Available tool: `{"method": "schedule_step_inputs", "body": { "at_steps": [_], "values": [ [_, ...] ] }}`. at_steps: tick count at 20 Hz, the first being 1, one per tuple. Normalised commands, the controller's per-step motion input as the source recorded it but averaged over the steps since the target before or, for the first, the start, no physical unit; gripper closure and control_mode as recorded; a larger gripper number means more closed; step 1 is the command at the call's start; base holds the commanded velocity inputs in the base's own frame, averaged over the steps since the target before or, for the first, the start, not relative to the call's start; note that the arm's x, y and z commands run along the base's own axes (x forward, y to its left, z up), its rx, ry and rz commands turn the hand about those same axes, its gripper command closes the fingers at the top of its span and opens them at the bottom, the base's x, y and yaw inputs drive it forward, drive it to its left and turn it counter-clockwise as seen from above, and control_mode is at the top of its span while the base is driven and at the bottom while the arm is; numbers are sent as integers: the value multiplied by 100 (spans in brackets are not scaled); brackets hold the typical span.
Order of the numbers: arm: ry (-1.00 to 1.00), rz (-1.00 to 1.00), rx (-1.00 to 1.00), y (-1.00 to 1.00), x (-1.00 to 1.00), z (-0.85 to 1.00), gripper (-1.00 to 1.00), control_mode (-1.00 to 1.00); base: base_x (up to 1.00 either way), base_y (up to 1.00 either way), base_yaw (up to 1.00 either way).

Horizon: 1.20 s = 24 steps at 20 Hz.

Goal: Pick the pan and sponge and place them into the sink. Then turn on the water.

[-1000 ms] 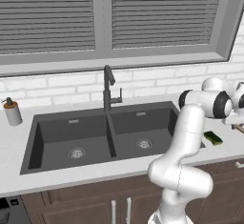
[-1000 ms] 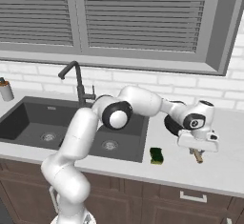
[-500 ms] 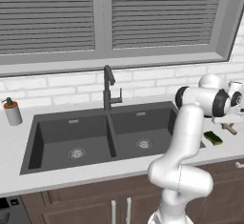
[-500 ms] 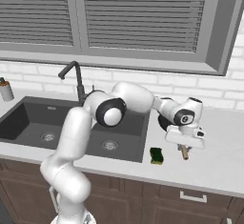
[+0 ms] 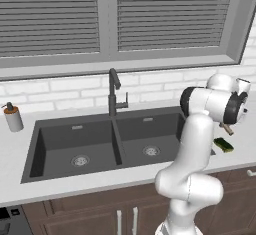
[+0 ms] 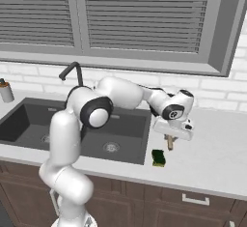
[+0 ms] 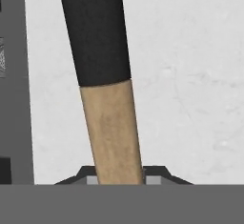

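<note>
On white counter [image 6: 217,148], brick wall, blinds [image 5: 100,14]

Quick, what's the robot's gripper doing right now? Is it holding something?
Gripper: closed on the pan's brown handle, holding the pan above the counter.
</note>
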Motion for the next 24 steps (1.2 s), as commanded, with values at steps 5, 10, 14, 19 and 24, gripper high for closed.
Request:
{"method": "schedule_step_inputs", "body": {
  "at_steps": [5,10,14,19,24],
  "values": [
    [-2,2,5,11,0,98,100,-100,0,0,0],
    [12,7,0,11,-7,97,100,-100,0,0,0],
    [24,12,0,41,-32,57,100,-100,0,0,0],
    [8,12,0,59,-48,16,100,-100,0,0,0],
    [-19,6,2,50,-61,21,100,-100,0,0,0]
  ]
}}
